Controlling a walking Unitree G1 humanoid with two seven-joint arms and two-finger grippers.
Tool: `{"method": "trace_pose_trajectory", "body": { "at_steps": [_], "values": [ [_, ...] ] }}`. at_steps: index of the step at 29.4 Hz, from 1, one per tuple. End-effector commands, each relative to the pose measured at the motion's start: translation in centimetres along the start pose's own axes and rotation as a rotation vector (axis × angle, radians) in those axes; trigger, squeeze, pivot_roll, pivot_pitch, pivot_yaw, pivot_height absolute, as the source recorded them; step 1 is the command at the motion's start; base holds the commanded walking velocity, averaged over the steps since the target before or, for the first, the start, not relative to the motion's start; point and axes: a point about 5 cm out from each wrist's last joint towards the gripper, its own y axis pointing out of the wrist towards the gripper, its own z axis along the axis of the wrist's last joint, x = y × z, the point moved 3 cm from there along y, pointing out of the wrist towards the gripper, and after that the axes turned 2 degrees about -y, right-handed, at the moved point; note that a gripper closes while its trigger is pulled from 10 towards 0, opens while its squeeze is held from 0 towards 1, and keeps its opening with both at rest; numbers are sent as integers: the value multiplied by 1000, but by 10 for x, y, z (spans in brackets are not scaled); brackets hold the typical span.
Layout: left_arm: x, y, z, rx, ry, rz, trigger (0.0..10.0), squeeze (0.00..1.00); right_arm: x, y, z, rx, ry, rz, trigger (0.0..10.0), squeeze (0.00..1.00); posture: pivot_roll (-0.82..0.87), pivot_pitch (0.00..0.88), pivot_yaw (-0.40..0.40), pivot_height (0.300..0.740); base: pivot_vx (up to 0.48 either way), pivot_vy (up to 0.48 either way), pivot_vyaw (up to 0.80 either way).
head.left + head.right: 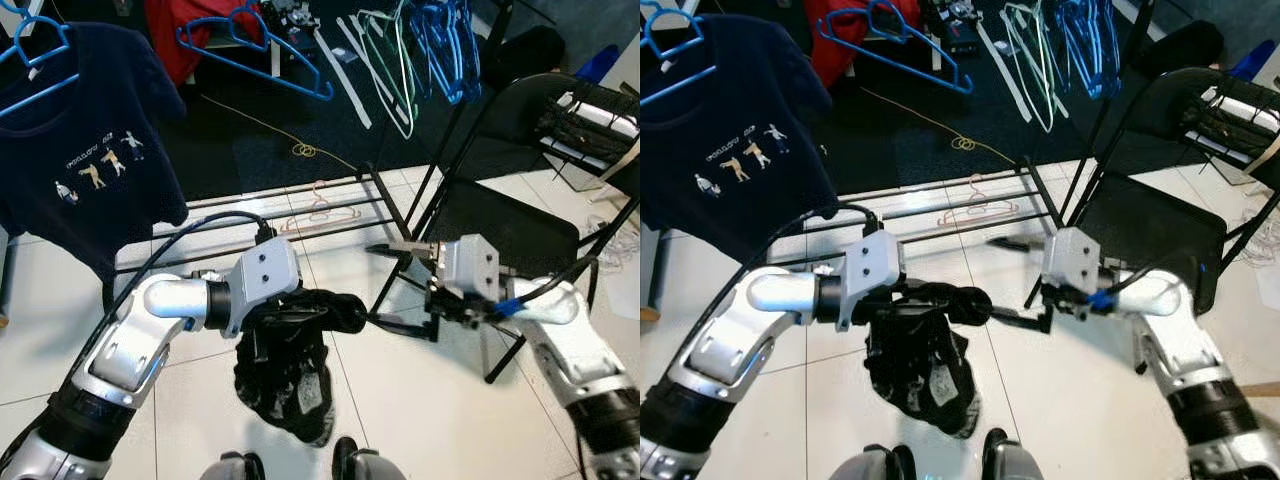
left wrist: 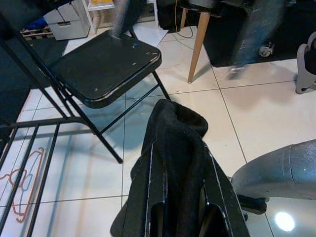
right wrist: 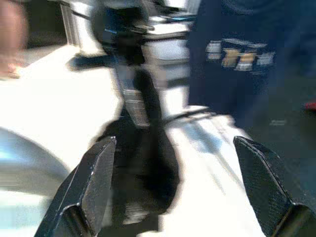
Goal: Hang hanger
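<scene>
My left claw (image 1: 300,325) pinches a crumpled black garment (image 1: 285,375) above the white tiled floor (image 1: 420,400); my right claw (image 1: 385,285) is spread, facing it. Next I must grasp the garment with my right claw too

Black garment (image 1: 285,370) hangs limp from the left gripper's (image 1: 300,312) fingers above white tiles.

Left gripper (image 1: 320,312) reaches inward, fingers clamped tight. Right gripper (image 1: 385,285) faces it close by, its fingers (image 3: 86,187) spread wide.
</scene>
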Motion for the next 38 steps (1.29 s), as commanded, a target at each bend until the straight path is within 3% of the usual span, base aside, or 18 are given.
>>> {"method": "trace_pose_trajectory", "body": {
  "at_steps": [1, 9, 11, 12, 13, 15, 18, 24, 29, 31, 32, 33, 34, 35, 36, 37, 38],
  "values": [
    [5, 2, 7, 19, 15, -36, 0, 0, -9, 0, 3, 22, 62, 62, 10000, 1000, -112, 253, -56, 740, 0, 0, 0],
    [6, 5, 13, 44, 19, -49, 0, 0, -11, 2, 4, 26, 71, 91, 10000, 1000, -114, 258, -53, 740, 0, 0, 0],
    [6, 6, 16, 55, 24, -54, 0, 0, -9, 4, 0, 6, 26, 83, 10000, 1000, -114, 258, -53, 740, 0, 0, 0],
    [6, 7, 18, 63, 30, -58, 0, 0, -4, 5, -7, -32, -62, 61, 10000, 1000, -114, 260, -52, 740, 0, 0, 0],
    [6, 7, 18, 63, 30, -58, 0, 0, -4, 5, -7, -32, -62, 61, 10000, 1000, -114, 260, -52, 740, 0, 0, 0],
    [7, 10, 23, 75, 35, -71, 0, 0, 4, 9, -15, -70, -179, 29, 10000, 1000, -111, 261, -53, 740, 0, 0, 0],
    [8, 11, 26, 83, 38, -77, 0, 0, 6, 11, -16, -76, -203, 30, 10000, 1000, -111, 261, -53, 740, 0, 0, 0],
    [11, 14, 40, 114, 51, -99, 0, 0, 7, 17, -12, -74, -174, 81, 10000, 1000, -108, 264, -58, 740, 0, 0, 0],
    [12, 17, 43, 125, 55, -109, 0, 0, -3, 21, -15, -85, -119, 176, 10000, 1000, -107, 267, -58, 740, 0, 0, 0],
    [13, 18, 45, 131, 55, -113, 0, 0, -4, 23, -18, -91, -115, 192, 10000, 953, -107, 267, -58, 740, 0, 0, 0],
    [13, 19, 47, 135, 55, -117, 0, 0, -1, 26, -20, -95, -120, 186, 10000, 714, -107, 267, -58, 740, 0, 0, 0],
    [13, 19, 47, 136, 55, -118, 0, 0, 1, 27, -20, -92, -110, 183, 8196, 514, -105, 271, -60, 740, 0, 0, 0],
    [13, 19, 47, 136, 55, -118, 0, 0, 1, 27, -20, -92, -110, 183, 8196, 514, -105, 271, -60, 740, 0, 0, 0],
    [14, 19, 48, 134, 54, -119, 0, 0, 2, 28, -19, -87, -103, 177, 1843, 349, -105, 271, -60, 740, 0, 0, 0],
    [14, 19, 48, 134, 54, -119, 0, 0, 2, 28, -19, -87, -103, 177, 1843, 349, -105, 271, -60, 740, 0, 0, 0],
    [14, 19, 48, 132, 54, -120, 0, 0, 3, 29, -19, -82, -91, 175, 0, 192, -105, 271, -60, 740, 0, 0, 0],
    [14, 19, 48, 132, 54, -120, 0, 0, 3, 29, -19, -82, -91, 175, 0, 192, -105, 271, -60, 740, 0, 0, 0]
  ]
}}
